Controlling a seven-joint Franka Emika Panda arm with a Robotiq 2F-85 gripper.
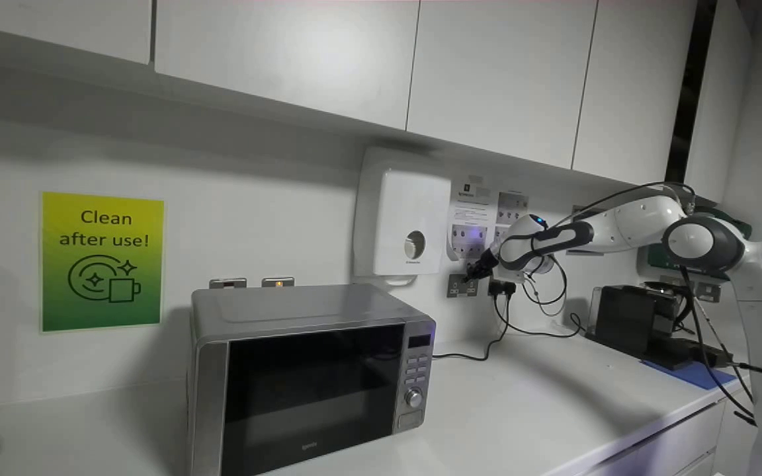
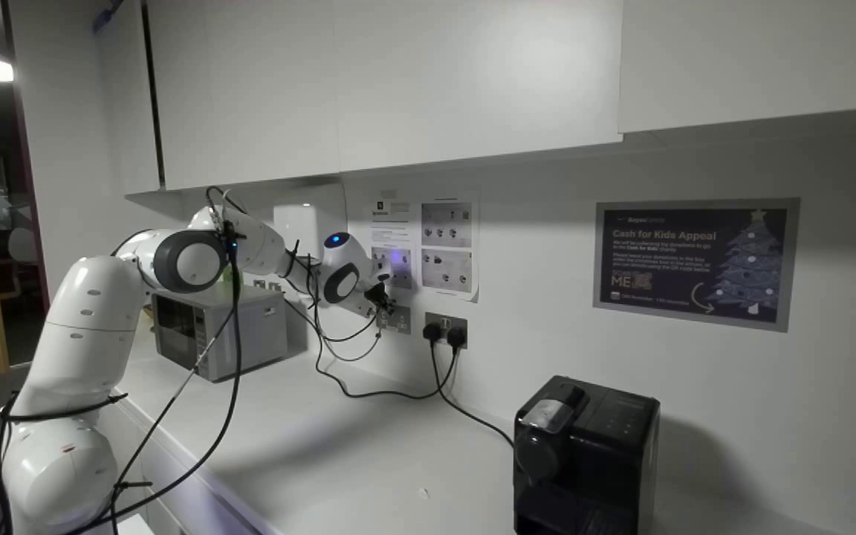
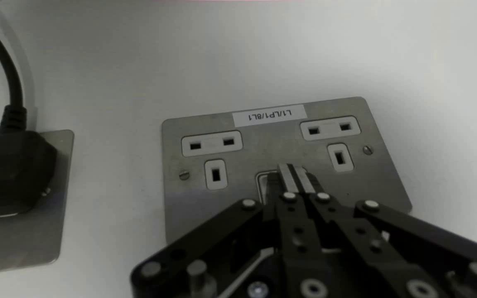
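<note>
Where the wrist view faces the wall (image 3: 110,74), one pincer (image 3: 296,178) is listed: fingers together, nothing seen between them, tips in front of the middle of a steel socket plate (image 3: 267,155), part-covering its switch (image 3: 263,186); contact unclear. Near it, one black plug (image 3: 15,169) with cable (image 3: 6,61). In an exterior view: one microwave (image 1: 315,390), on the bench (image 1: 507,390). In an exterior view: one coffee machine (image 2: 591,453), same bench. Judged hazards: tips skidding if pressed off-centre; cable snagged by a sideways swing.
</note>
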